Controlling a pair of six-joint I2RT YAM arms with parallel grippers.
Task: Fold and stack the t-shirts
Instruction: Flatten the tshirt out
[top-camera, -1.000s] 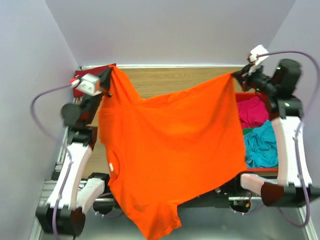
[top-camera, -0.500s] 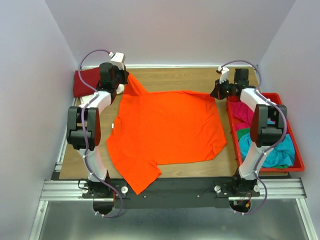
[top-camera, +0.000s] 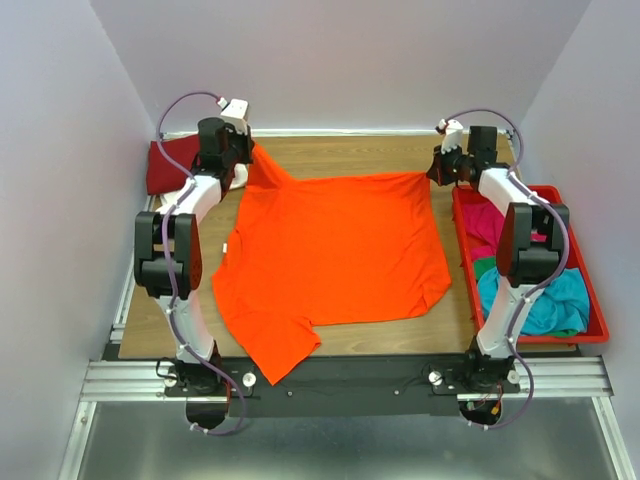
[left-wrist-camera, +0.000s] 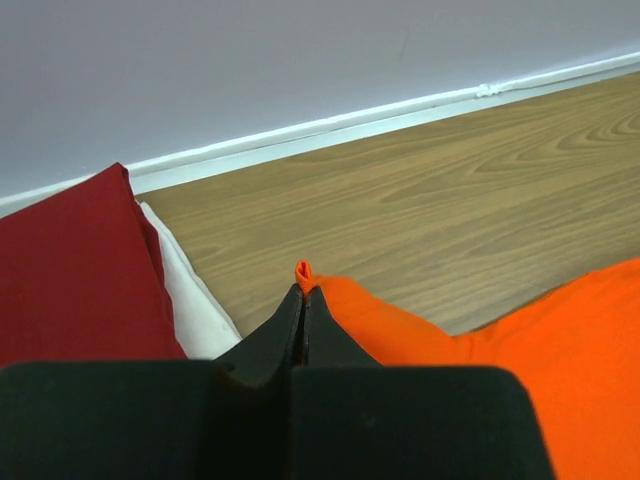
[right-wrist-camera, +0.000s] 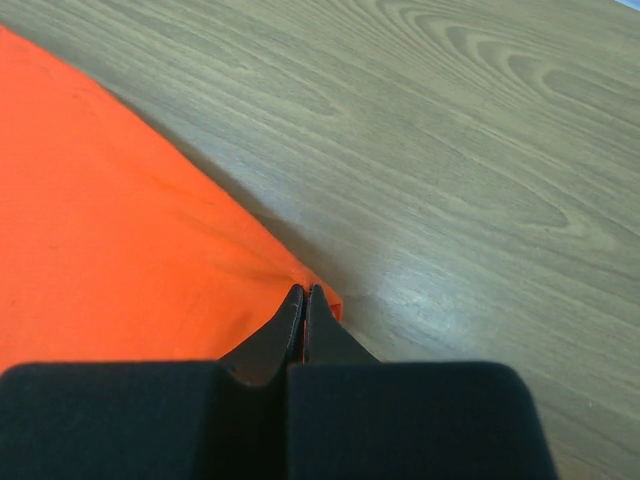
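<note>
The bright orange t-shirt (top-camera: 335, 250) lies spread on the wooden table, one sleeve hanging over the near edge. My left gripper (top-camera: 247, 158) is shut on its far left corner (left-wrist-camera: 303, 272). My right gripper (top-camera: 434, 173) is shut on its far right corner (right-wrist-camera: 322, 298). A folded dark red t-shirt (top-camera: 168, 166) with a white t-shirt (left-wrist-camera: 190, 300) beside it lies at the far left. The magenta pink t-shirt (top-camera: 482, 222) and the teal t-shirt (top-camera: 555, 300) lie crumpled in the red tray (top-camera: 592, 300).
The red tray stands along the right edge of the table. Grey walls close in the back and both sides. A metal rail (top-camera: 340, 375) runs along the near edge by the arm bases.
Both arms have brought the orange t-shirt down from hanging in the air and laid it flat on the table, then drawn its far edge a little farther back.
</note>
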